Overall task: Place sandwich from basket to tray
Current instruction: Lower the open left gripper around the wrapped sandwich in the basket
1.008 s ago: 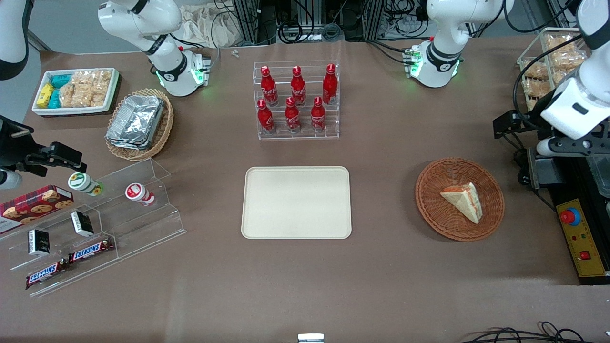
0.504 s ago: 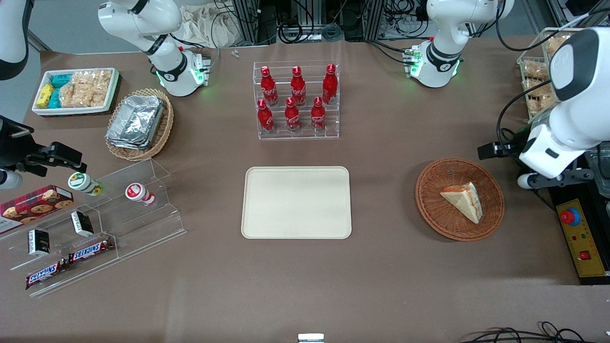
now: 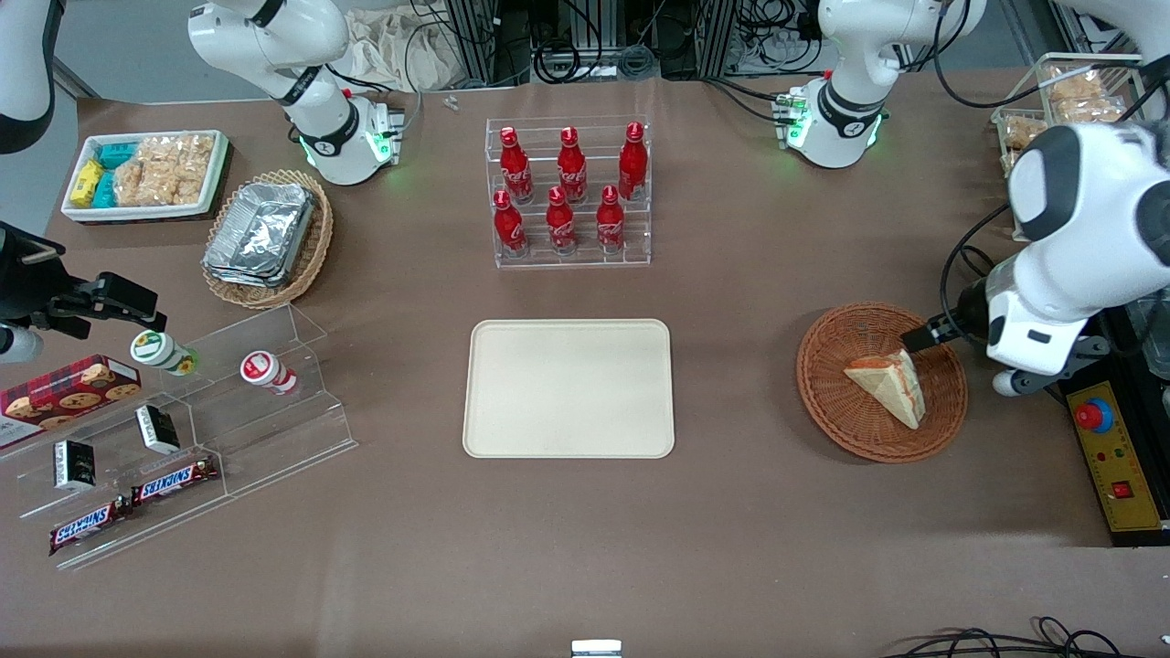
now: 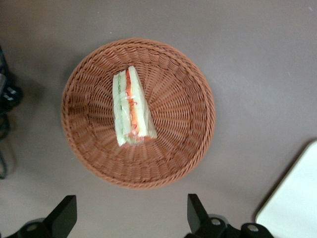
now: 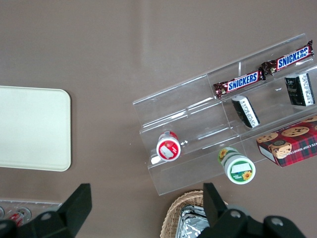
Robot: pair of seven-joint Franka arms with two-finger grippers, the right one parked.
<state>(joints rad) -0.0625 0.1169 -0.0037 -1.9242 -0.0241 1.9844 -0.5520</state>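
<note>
The sandwich (image 3: 887,384), a pale wedge with an orange-red filling stripe, lies in the round reddish-brown wicker basket (image 3: 823,402) toward the working arm's end of the table. My left gripper (image 3: 921,336) hangs above the basket's rim, open, nothing between its fingers. The left wrist view looks straight down on the sandwich (image 4: 131,106) in the basket (image 4: 198,99), and the gripper (image 4: 129,218) stands over the basket near its rim. The cream tray (image 3: 569,388) lies bare mid-table, its corner (image 4: 297,198) showing beside the basket.
A rack of red cola bottles (image 3: 571,192) stands farther from the camera than the tray. A control box with a red button (image 3: 1111,457) sits beside the basket at the table's edge. A clear snack shelf (image 3: 183,429) and a tan foil-container basket (image 3: 265,238) lie toward the parked arm's end.
The left arm has come down, almost straight, toward the basket. The sandwich, basket and tray have not moved.
</note>
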